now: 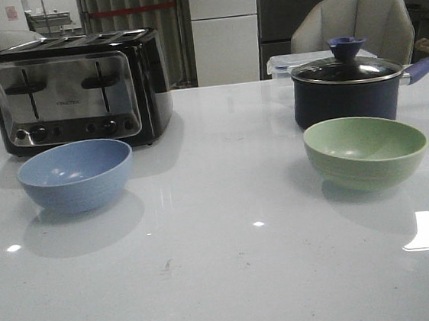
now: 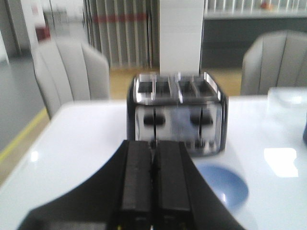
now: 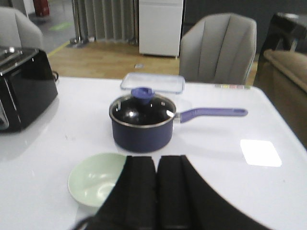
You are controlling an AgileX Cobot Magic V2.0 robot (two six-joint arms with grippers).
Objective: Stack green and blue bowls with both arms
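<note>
The dusty blue bowl [image 1: 76, 175] stands upright on the white table at the left, in front of the toaster. The pale green bowl [image 1: 366, 151] stands upright at the right, in front of the navy saucepan. Neither gripper shows in the front view. In the left wrist view my left gripper [image 2: 152, 146] is shut and empty, above the table, with the blue bowl [image 2: 225, 184] beside and partly behind its fingers. In the right wrist view my right gripper [image 3: 157, 160] is shut and empty, with the green bowl [image 3: 96, 179] beside it, partly hidden.
A black and chrome toaster [image 1: 77, 90] stands at the back left. A navy lidded saucepan [image 1: 348, 85] with a purple handle stands at the back right, a clear plastic box [image 3: 152, 82] behind it. Grey chairs stand beyond the table's far edge.
</note>
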